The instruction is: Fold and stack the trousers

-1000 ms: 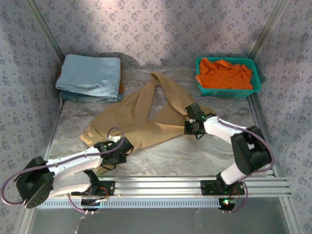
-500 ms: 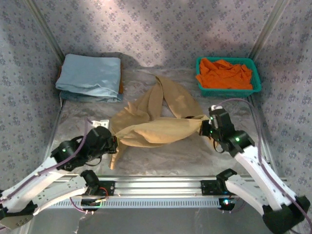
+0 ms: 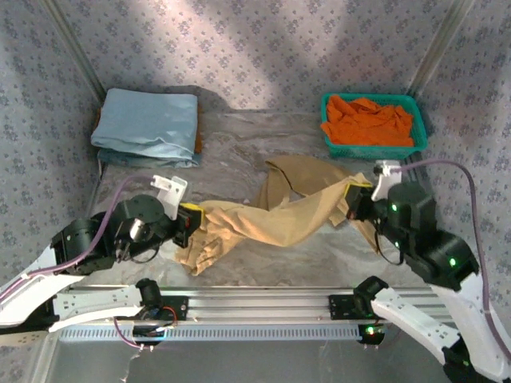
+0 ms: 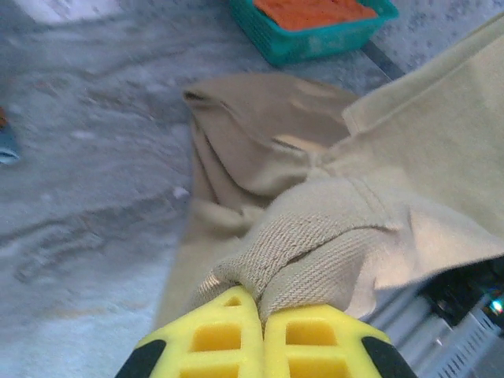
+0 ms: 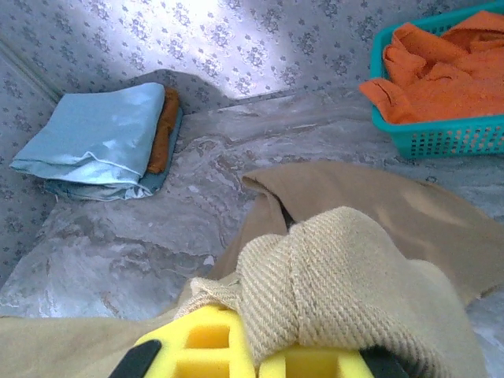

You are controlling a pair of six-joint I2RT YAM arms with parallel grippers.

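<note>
Trousers (image 3: 279,223) span between left pincer (image 3: 196,218) and right pincer (image 3: 353,204), edges gripped.

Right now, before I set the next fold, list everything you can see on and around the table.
trousers: one pair, tan, bunched across the table's middle, strung between both grippers
folded cloth: one, light blue, far left corner
orange layer: one, orange, tucked at the folded cloth's right edge
basket: one, teal, far right corner
garment: one heap, bright orange, inside the basket
table: one, marbled grey, under it all
walls: patterned grey-blue, back and sides
left gripper: yellow fingers, shut on the trousers' left end
right gripper: yellow fingers, shut on the trousers' right end
</note>
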